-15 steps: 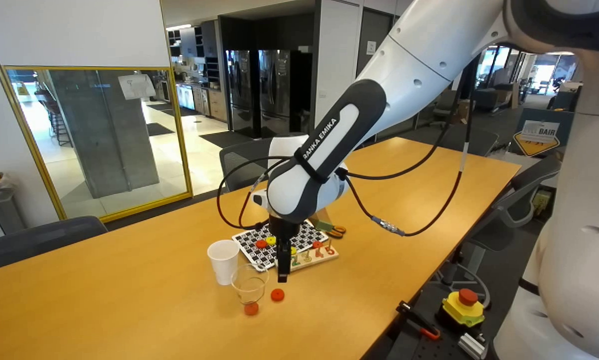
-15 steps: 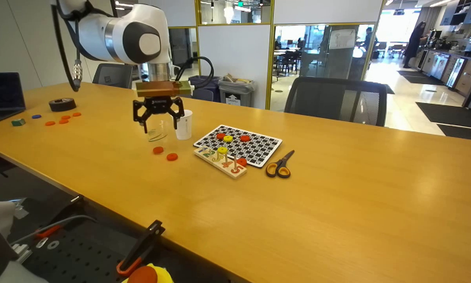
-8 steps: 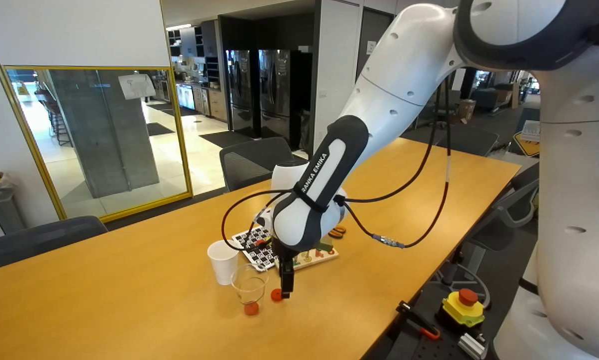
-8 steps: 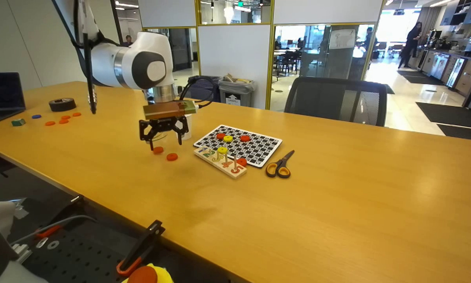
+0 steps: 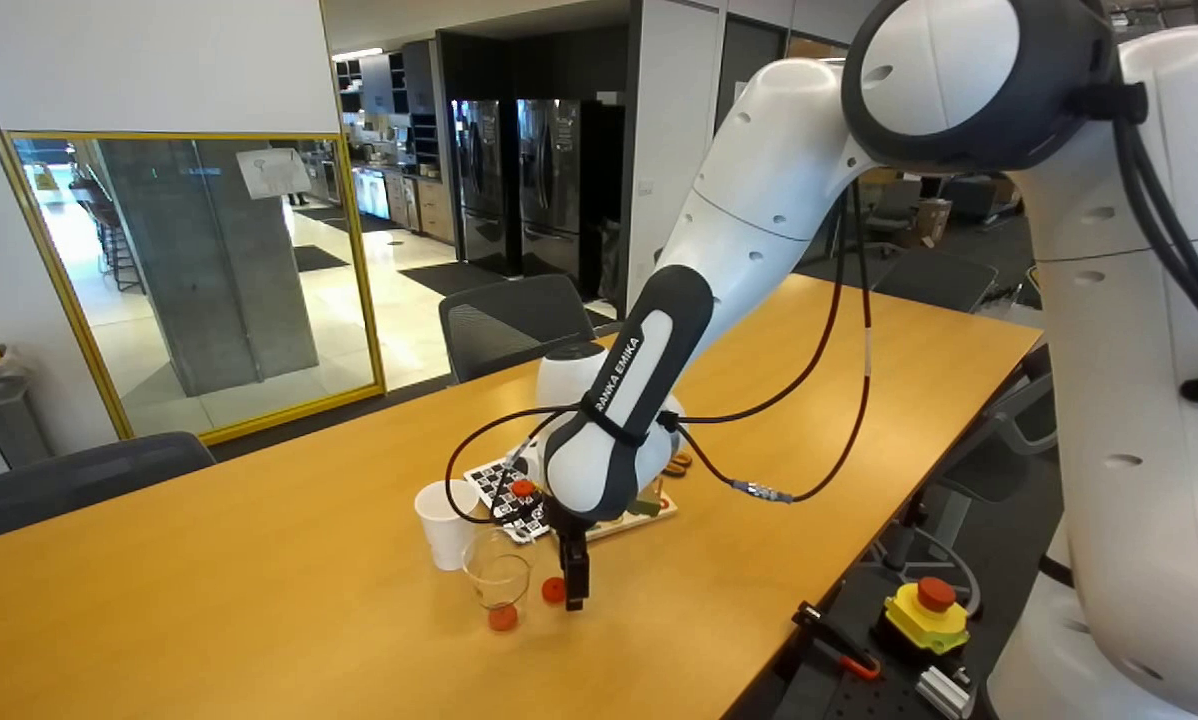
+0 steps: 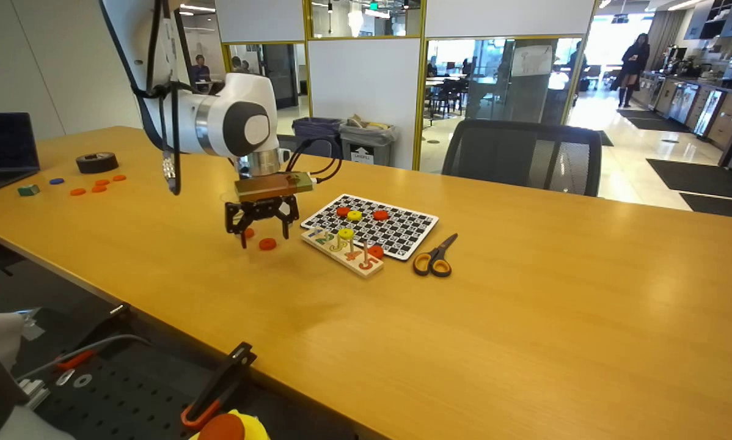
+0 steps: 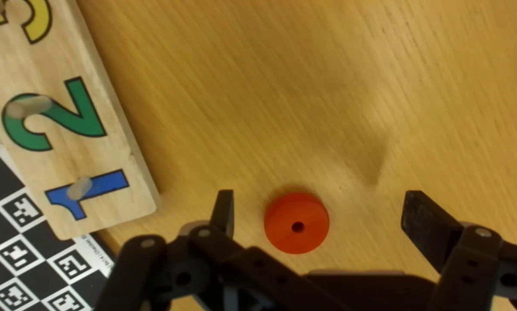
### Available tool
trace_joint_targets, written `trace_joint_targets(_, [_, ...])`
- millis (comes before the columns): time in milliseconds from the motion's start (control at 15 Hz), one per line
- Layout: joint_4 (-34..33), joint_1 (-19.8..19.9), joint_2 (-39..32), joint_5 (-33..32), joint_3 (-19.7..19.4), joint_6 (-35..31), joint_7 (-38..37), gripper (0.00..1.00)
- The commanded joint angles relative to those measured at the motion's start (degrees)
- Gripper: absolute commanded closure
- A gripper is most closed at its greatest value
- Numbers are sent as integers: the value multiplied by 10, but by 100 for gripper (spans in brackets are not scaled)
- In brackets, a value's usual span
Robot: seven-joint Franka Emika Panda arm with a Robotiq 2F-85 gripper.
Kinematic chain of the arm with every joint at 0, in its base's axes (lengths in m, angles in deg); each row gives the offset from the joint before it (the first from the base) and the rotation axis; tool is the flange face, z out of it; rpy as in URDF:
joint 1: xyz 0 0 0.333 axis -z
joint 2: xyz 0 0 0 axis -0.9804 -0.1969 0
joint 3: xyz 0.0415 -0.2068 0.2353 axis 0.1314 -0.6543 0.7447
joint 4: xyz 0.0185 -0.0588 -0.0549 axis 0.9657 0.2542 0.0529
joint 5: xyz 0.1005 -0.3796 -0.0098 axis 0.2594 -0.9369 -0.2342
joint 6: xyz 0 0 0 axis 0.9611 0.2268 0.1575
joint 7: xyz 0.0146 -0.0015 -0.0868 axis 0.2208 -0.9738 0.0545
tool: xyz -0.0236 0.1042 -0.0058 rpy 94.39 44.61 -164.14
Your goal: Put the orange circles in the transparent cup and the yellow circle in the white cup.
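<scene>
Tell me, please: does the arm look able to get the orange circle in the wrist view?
Probably yes: the tool stands open, the orange circle appears between its fingers, nearer one, and nothing visible blocks it.

From here, in an exterior view, I count nine orange circles (image 6: pixel 267 244), five mid-frame and four at left; two yellow circles (image 6: pixel 354 216) mid-frame; one blue disc (image 6: pixel 56 181) at left. Mid-frame, one checkered board (image 6: pixel 402 231), one numbered board (image 6: pixel 343 252), one pair of scissors (image 6: pixel 437 251). In an exterior view, left of centre, I have one white cup (image 5: pixel 446 527) and one transparent cup (image 5: pixel 499 572).
</scene>
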Motion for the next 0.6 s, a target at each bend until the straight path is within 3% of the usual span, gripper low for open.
trace_joint_targets(0, [-27,11,-21,-18,10,0,-10,0])
trace_joint_targets(533, [-43,16,-39,-15,18,3,-8,0])
